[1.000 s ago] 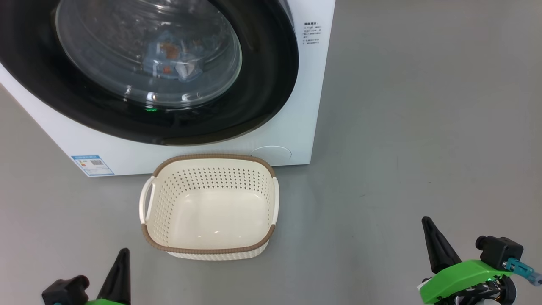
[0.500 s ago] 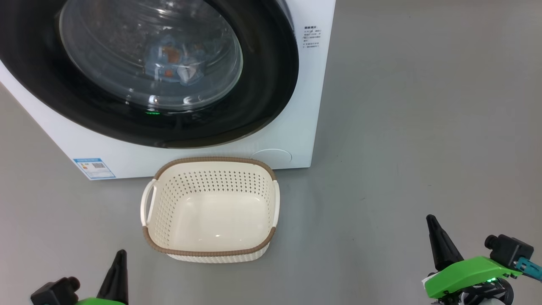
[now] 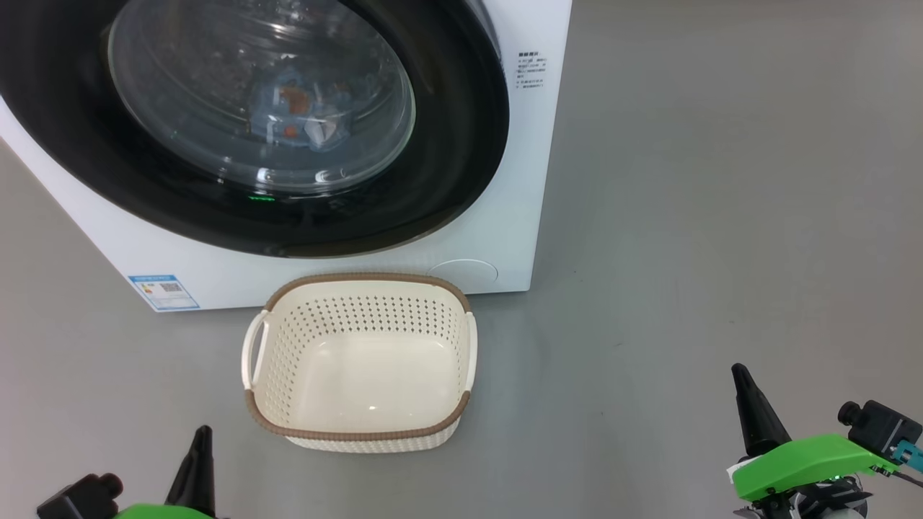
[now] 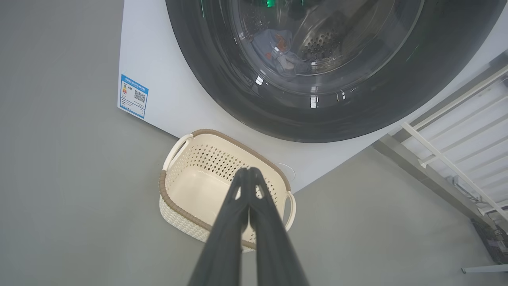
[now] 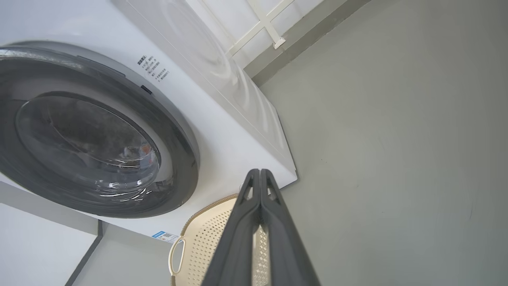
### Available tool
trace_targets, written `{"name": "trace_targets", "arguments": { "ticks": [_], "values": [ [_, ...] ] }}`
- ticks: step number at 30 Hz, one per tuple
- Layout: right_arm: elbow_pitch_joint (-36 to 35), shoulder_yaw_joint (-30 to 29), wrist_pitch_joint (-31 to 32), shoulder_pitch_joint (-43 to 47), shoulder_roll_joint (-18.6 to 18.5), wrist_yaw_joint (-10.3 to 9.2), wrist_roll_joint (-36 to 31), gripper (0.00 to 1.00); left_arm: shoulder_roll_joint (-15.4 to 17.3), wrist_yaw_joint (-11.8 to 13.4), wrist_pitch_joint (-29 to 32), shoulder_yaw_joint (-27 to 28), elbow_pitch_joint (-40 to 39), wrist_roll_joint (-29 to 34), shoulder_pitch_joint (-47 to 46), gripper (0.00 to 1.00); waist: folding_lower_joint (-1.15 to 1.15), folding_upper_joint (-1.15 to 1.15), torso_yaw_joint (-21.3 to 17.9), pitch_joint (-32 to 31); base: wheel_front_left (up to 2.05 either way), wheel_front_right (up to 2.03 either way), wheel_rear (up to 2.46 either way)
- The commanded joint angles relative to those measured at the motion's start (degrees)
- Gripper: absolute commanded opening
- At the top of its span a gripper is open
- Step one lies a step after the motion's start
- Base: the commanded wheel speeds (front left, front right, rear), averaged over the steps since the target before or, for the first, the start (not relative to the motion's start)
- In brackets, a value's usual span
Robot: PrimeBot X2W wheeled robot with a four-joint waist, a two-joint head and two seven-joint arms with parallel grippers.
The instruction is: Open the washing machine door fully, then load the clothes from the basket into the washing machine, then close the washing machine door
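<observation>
The white washing machine [image 3: 497, 216] stands at the top left, its glossy black door [image 3: 447, 166] shut flat against the front. Behind the glass porthole lie the light-blue clothes [image 3: 299, 115] with orange-brown print, also seen through the glass as clothes [image 4: 278, 49]. The cream basket [image 3: 360, 432] with a brown rim sits on the floor right in front of the machine, with nothing in it. My left gripper [image 3: 202, 432] is at the lower left, shut, fingers pressed together [image 4: 248, 171]. My right gripper [image 3: 739, 371] is at the lower right, shut and holding nothing [image 5: 260, 171].
Grey floor [image 3: 721, 216] spreads wide to the right of the machine. A blue label sticker [image 3: 164, 291] is on the machine's lower left corner. A white railing [image 4: 456, 167] stands beyond the machine's far side.
The head camera has shifted, so machine and basket sit slightly lower in the picture. Both grippers are about where they were in the picture and stay shut.
</observation>
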Motion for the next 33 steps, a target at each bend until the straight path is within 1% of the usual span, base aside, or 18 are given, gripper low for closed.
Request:
{"name": "trace_targets", "arguments": {
  "ticks": [1, 33],
  "values": [
    [-1.8, -0.2, 0.6, -0.4, -0.1, 0.03, 1.8, 0.00, 0.6, 0.0, 0.6, 1.3, -1.7, -1.8, -1.7, 0.00, -0.01, 0.00, 0.0, -0.1, 0.00, 0.00, 0.00],
    [-4.8, -2.3, 6.1, 0.5, 1.3, 0.05, 18.6, 0.00, -0.9, -0.1, 5.8, 4.2, -2.7, -19.5, -2.5, 0.00, -0.01, 0.00, 0.2, -2.0, 0.00, 0.00, 0.00]
  ]
}}
